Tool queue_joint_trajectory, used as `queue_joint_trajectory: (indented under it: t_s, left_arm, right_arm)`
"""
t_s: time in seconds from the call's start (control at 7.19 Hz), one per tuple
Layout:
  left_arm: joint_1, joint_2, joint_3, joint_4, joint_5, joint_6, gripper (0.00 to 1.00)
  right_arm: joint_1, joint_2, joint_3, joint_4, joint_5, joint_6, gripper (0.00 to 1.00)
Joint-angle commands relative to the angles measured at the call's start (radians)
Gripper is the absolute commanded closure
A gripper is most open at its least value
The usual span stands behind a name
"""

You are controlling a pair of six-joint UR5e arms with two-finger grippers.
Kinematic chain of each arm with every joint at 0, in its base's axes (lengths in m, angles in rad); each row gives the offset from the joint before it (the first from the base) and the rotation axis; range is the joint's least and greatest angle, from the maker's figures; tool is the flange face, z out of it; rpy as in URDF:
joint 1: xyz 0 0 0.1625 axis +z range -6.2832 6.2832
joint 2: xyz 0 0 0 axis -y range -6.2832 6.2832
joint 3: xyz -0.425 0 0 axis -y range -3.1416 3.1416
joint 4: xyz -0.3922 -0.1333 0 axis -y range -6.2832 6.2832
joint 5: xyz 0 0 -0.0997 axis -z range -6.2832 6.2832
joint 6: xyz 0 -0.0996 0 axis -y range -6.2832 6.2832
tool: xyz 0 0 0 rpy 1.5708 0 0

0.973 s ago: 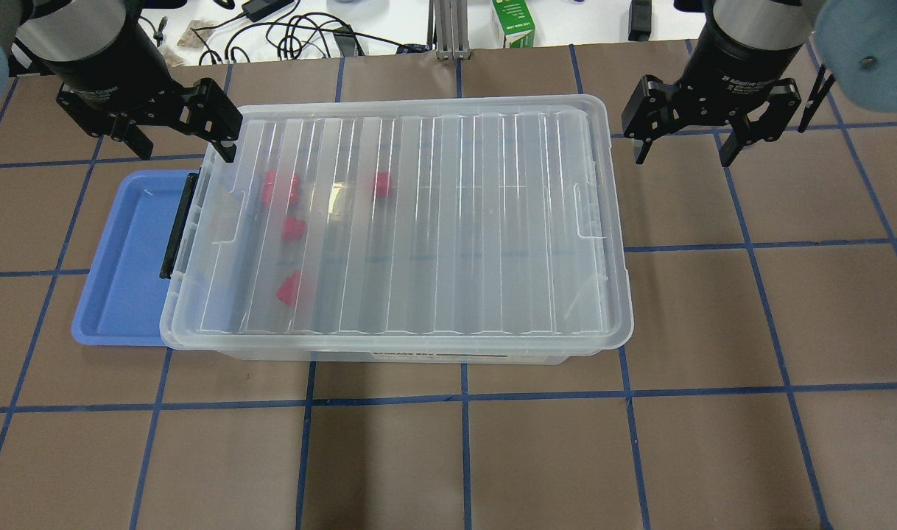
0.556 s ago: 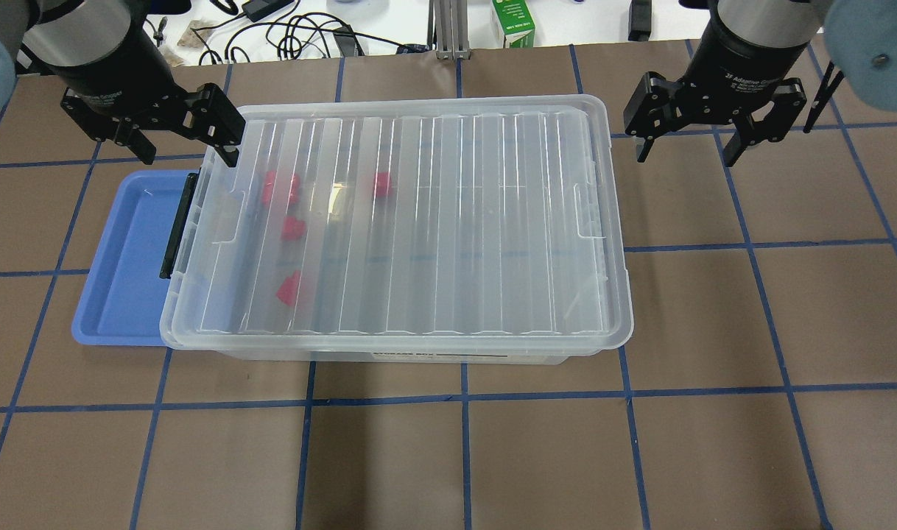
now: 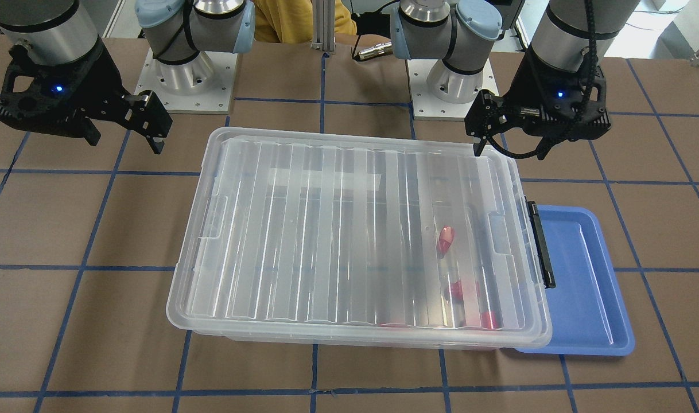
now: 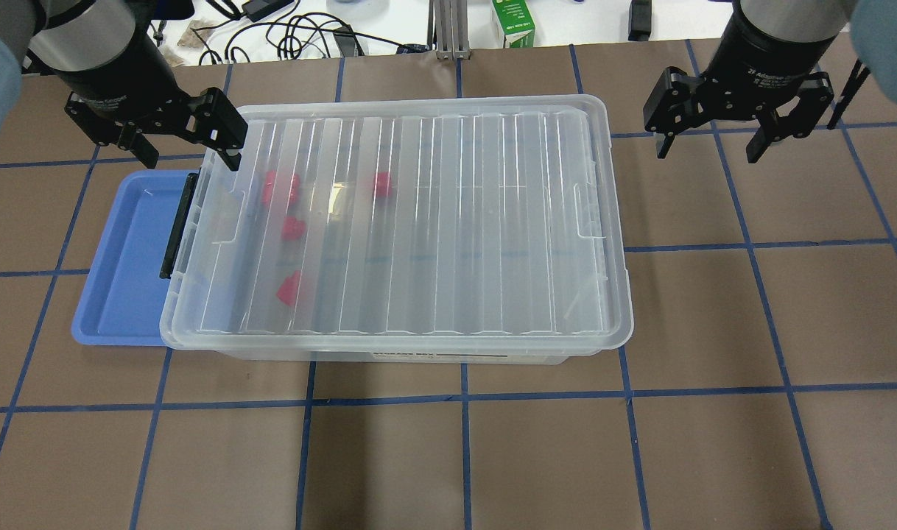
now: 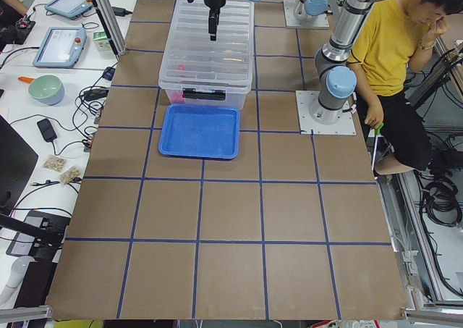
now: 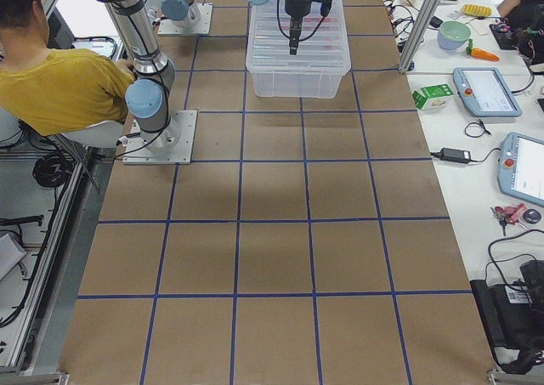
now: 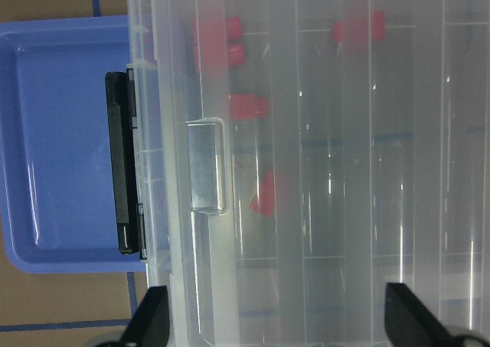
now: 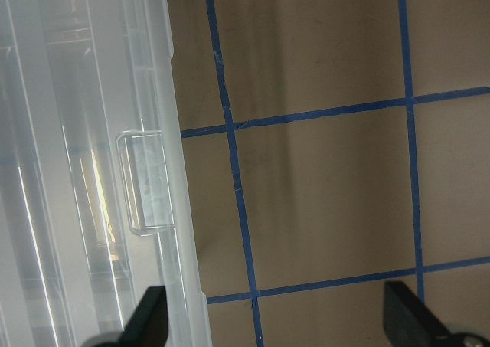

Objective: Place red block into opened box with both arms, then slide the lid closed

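The left gripper [image 4: 191, 153], jaws spread and empty, hangs at the 10 o'clock corner of the lid [image 4: 434, 221]. The right gripper [image 4: 708, 151], also spread and empty, hangs off the 2 o'clock corner. The lid covers the box [image 4: 419, 358]. The red block [image 4: 288, 288] lies inside among other red pieces [image 4: 280, 188], toward 9 o'clock. The black clasp [image 4: 177, 224] and a blue tray [image 4: 124, 258] sit at that end. The table [image 4: 493, 456] is brown with a grid of blue tape. Both wrists point straight down.

Brown desk [image 4: 537, 456] under a blue tape grid [image 4: 463, 401]
Beyond its far edge a white bench [image 4: 581, 22] carried black cables [image 4: 301, 33], tablets [image 6: 486, 92] and a green carton [image 4: 513, 22]; a person [image 5: 394, 45] in a yellow shirt sat beside the desk.
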Motion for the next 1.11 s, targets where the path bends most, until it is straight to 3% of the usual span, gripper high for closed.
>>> queue_joint_trajectory:
  t_s: [0.0, 0.97]
  left_arm:
    - [-0.002, -0.005, 0.0, 0.001, 0.005, -0.005, 0.0]
    - [-0.002, -0.002, -0.001, -0.002, 0.005, -0.005, 0.0]
  right_arm:
    - [0.0, 0.0, 0.005, 0.0, -0.001, -0.004, 0.0]
    - [0.001, -0.006, 0.0, 0.0, 0.015, 0.002, 0.0]
